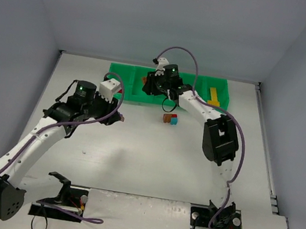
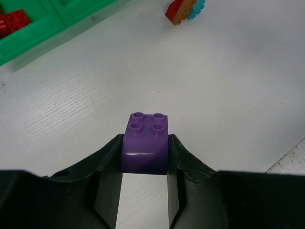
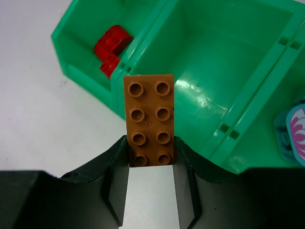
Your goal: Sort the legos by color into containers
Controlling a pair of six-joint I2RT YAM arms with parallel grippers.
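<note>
L gripper (image 2: 146, 145): clamped on purple lego (image 2: 146, 138), studs up, pinched on both sides btw the fingers. White counter (image 2: 214, 86) below; lego is held well clear of it. Ahead & to the left: corner of green tray (image 2: 43, 38), w/ red legos (image 2: 12, 21) in one compartment. Ahead & to the right: small cluster of loose legos (image 2: 185, 9) on the counter (red, brown, cyan), touching each other, well apart from the gripper.

R gripper (image 3: 150, 150): closed on brown lego (image 3: 149, 117), flat piece w/ eight studs facing the wrist cam. Gripped at its near end. Far end is in the air, clear of the tray wall btw two compartments. Ahead-left of this gripper: the compartment w/ the red legos. Ahead-right: wider view into the next compartment. Further right, past another wall: cyan piece (image 3: 291, 133) w/ pink & white face, cut off by frame edge. Top view: yellow lego (image 1: 214, 95) in a compartment right of R gripper, near the tray's right end.
</note>
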